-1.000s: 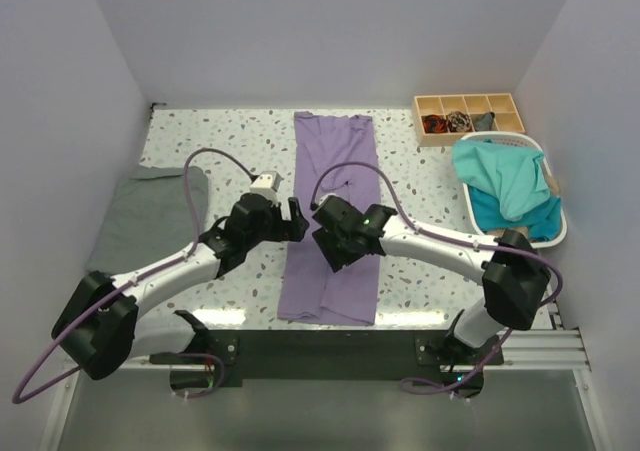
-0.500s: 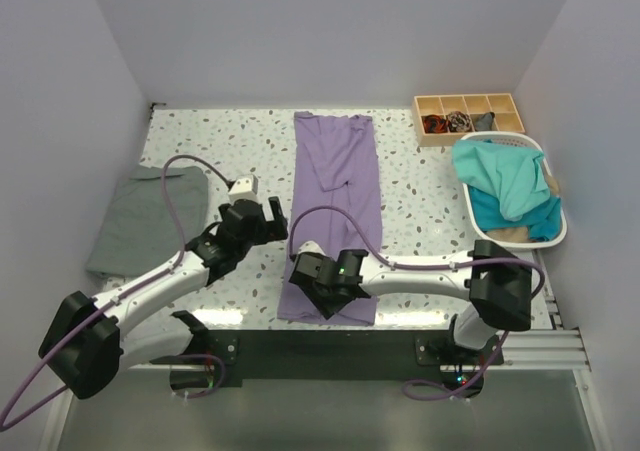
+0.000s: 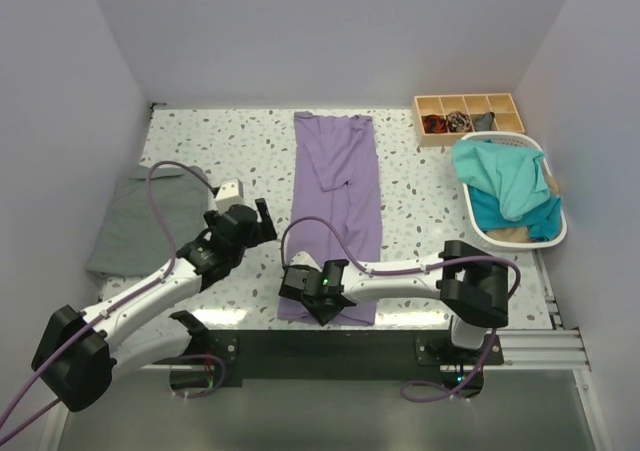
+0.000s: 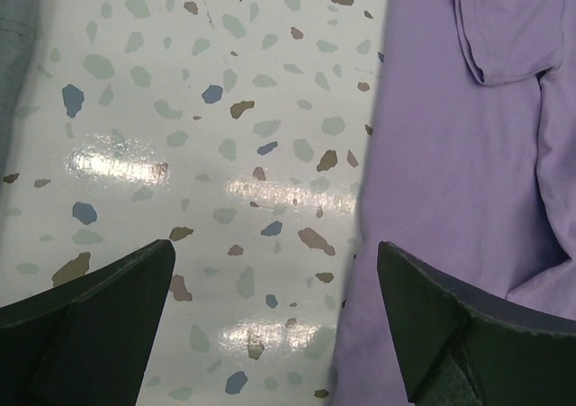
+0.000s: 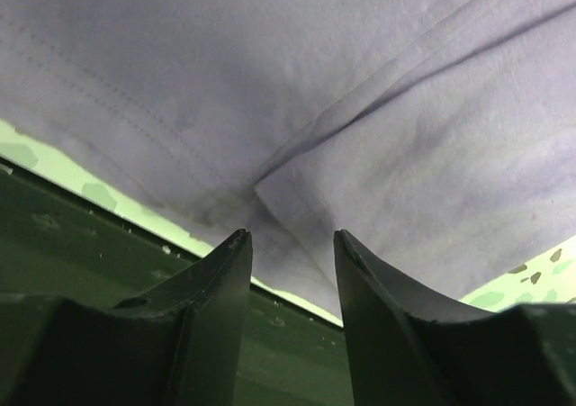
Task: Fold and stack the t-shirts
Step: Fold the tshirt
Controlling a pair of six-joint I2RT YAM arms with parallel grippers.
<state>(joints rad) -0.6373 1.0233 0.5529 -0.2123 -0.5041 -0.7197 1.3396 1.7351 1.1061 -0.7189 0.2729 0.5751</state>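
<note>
Pressing at the near hem of the long lavender purple cotton t-shirt (image 5: 378, 91), the right gripper (image 5: 290, 237) has its jaws drawn narrow, a slim gap showing between them. A folded corner of the hem lies just past the tips. Whether any cloth is pinched I cannot tell. From above, this gripper sits at the 6 o'clock end of the lavender shirt, slightly toward its 7 o'clock corner, with the arm reaching in low from 3 o'clock.

The left gripper (image 4: 274, 246) hangs with its jaws spread wide and nothing between them. Below the gap is the bare white speckled terrazzo table (image 4: 180, 109). Its right-hand finger stands over the shirt's 9 o'clock edge, and its left-hand finger over the table. From above, it is beside the middle of the shirt on the 9 o'clock side, well apart from the right gripper.

The lavender shirt lies flat as a narrow strip down the table's centre, from 12 o'clock to 6 o'clock, with one sleeve folded in across its upper half.

A folded grey cloth t-shirt (image 3: 150, 216) rests at 9 o'clock, near the wall. At 3 o'clock, a white plastic laundry basket (image 3: 515, 137) holds crumpled teal t-shirts (image 3: 505, 181). Just beyond it, at 1 o'clock, stands a small wooden compartment tray (image 3: 466, 98).
</note>
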